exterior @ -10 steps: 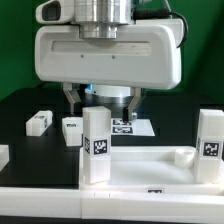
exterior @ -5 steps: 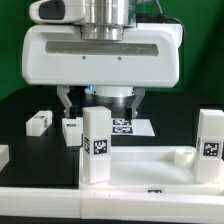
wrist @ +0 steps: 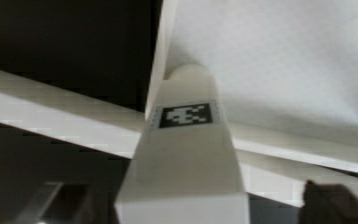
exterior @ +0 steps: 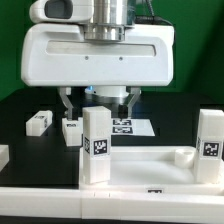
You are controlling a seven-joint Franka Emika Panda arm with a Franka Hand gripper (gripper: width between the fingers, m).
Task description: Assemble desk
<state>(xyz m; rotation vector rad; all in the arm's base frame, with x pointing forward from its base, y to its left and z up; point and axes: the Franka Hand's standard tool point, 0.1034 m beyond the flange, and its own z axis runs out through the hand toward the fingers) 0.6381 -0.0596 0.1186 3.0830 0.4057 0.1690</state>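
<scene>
The white desk tabletop [exterior: 150, 166] lies at the front with two white tagged legs standing upright in its corners. One leg [exterior: 95, 146] is at the exterior view's left, the other [exterior: 210, 146] at its right. My gripper [exterior: 100, 100] hangs open just above and behind the left leg, with its dark fingers [exterior: 68, 102] spread wide. In the wrist view that leg [wrist: 188, 150] rises between the fingers [wrist: 329, 200] without touching them, and the tabletop [wrist: 282, 50] lies beyond it.
Two loose white legs [exterior: 38, 122] [exterior: 72, 130] lie on the black table at the exterior view's left. The marker board [exterior: 128, 126] lies behind the tabletop. A long white rail [exterior: 100, 206] runs along the front edge.
The gripper has kept its height above the left leg and stayed open. The legs and tabletop have not moved.
</scene>
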